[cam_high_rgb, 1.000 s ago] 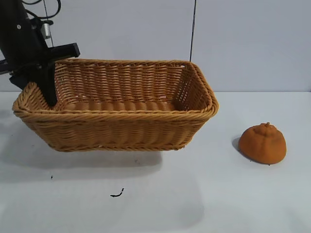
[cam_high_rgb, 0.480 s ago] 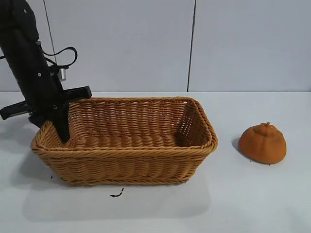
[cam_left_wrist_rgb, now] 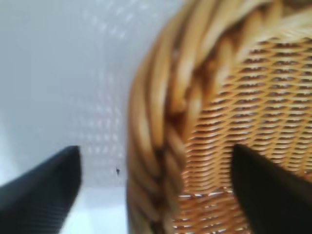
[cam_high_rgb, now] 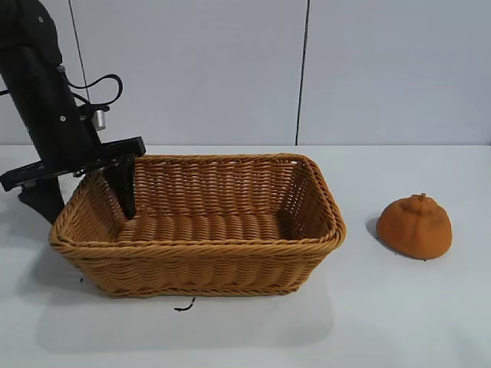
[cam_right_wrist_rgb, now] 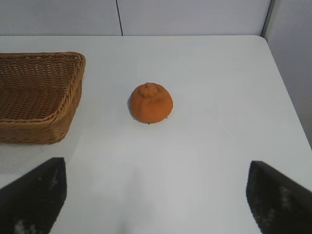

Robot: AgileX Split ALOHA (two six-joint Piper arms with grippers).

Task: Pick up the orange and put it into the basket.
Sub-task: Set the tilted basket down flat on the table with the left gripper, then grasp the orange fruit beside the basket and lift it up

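The wicker basket [cam_high_rgb: 201, 224] stands flat on the white table [cam_high_rgb: 399, 307], left of the middle in the exterior view. Its woven floor is bare; only one black finger [cam_high_rgb: 123, 188] of the left gripper [cam_high_rgb: 80, 195] reaches down inside, at the basket's 9 o'clock end. The other finger is outside the same end wall, so the braided rim passes between the two. The jaws stand wide apart and grip nothing; in the left wrist view the rim [cam_left_wrist_rgb: 161, 146] runs free in the gap.

The orange [cam_high_rgb: 414, 226] sits on the table at about 3 o'clock from the basket, well apart from it, stem nub up. Nothing lies between fruit and basket.

A small dark mark [cam_high_rgb: 184, 307] is on the table at 6 o'clock, just beside the basket.

The right gripper [cam_right_wrist_rgb: 156, 204] hangs above the table with its fingers spread wide and empty, the orange [cam_right_wrist_rgb: 150, 103] before it at 12 o'clock.
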